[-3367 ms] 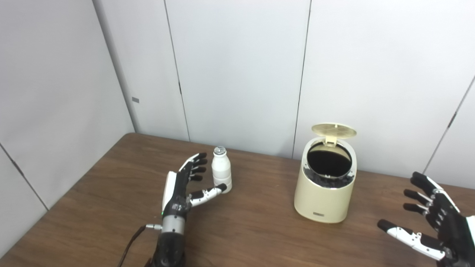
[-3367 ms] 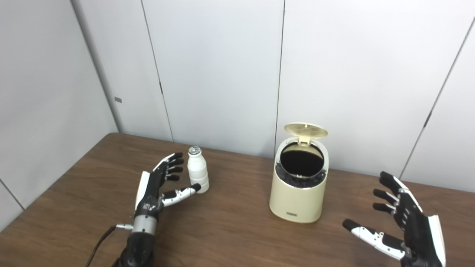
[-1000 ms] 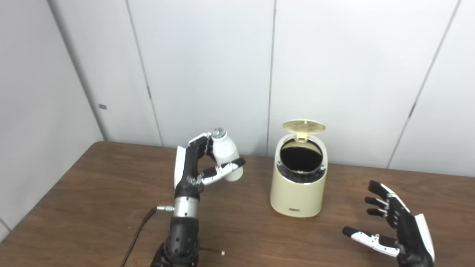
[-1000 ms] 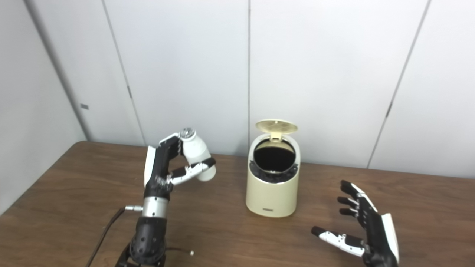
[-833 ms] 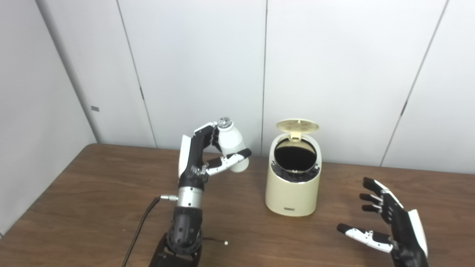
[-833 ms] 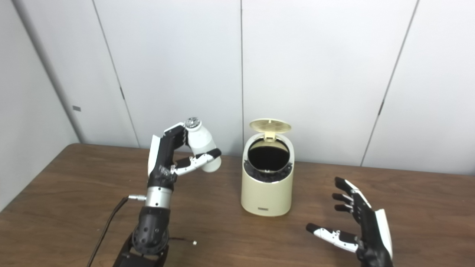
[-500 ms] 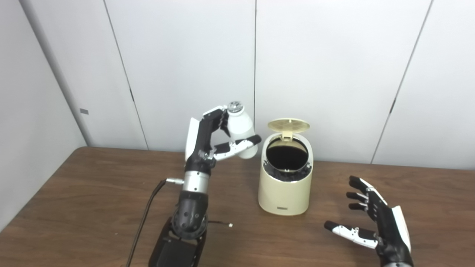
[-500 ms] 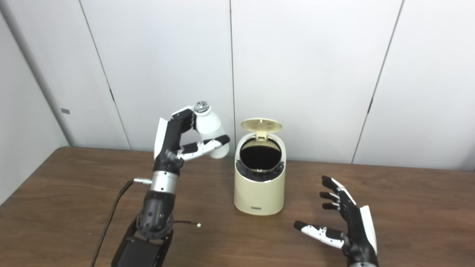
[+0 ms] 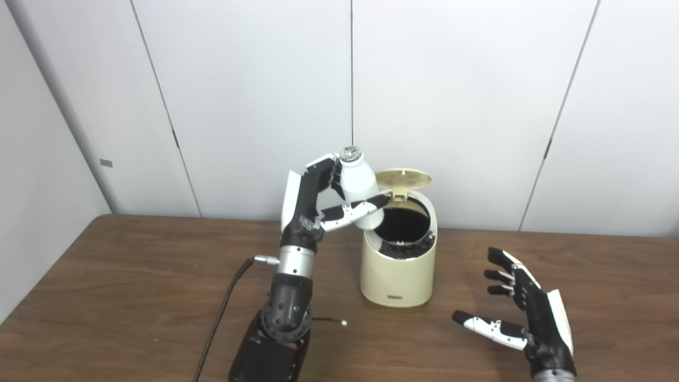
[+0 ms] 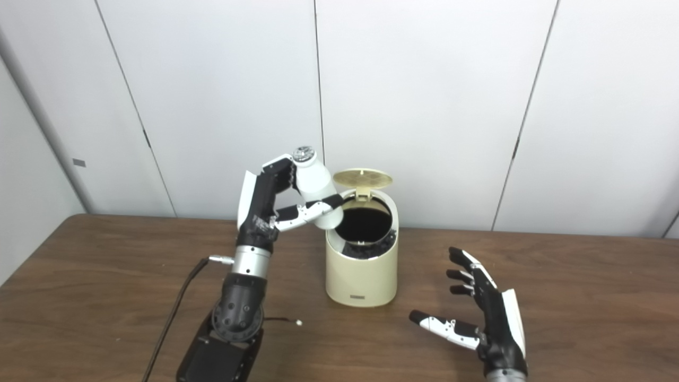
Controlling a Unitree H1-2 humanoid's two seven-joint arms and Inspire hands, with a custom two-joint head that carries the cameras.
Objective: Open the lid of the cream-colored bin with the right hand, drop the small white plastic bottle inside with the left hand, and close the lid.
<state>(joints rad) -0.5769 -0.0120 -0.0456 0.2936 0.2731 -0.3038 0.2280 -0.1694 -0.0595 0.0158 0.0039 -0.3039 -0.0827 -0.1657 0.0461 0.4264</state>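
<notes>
The cream-colored bin point(image 9: 398, 273) stands on the brown table with its round lid point(image 9: 403, 179) tipped up and back, so the dark opening point(image 9: 404, 224) shows. My left hand point(image 9: 313, 204) is raised at the bin's left rim and shut on the small white plastic bottle point(image 9: 360, 188). The bottle is roughly upright with its silver cap on top, and its base hangs over the left edge of the opening. My right hand point(image 9: 530, 318) hovers open low over the table to the right of the bin, fingers spread, holding nothing.
A black cable point(image 9: 223, 313) trails from the left forearm across the table point(image 9: 132, 297) toward the front edge. White wall panels point(image 9: 477, 106) stand close behind the bin. Bare wood lies to the far left and far right.
The left hand has lifted the bottle off the table and carried it up and right to the bin's open rim. The right hand stayed open and low. The camera view has shifted too.
</notes>
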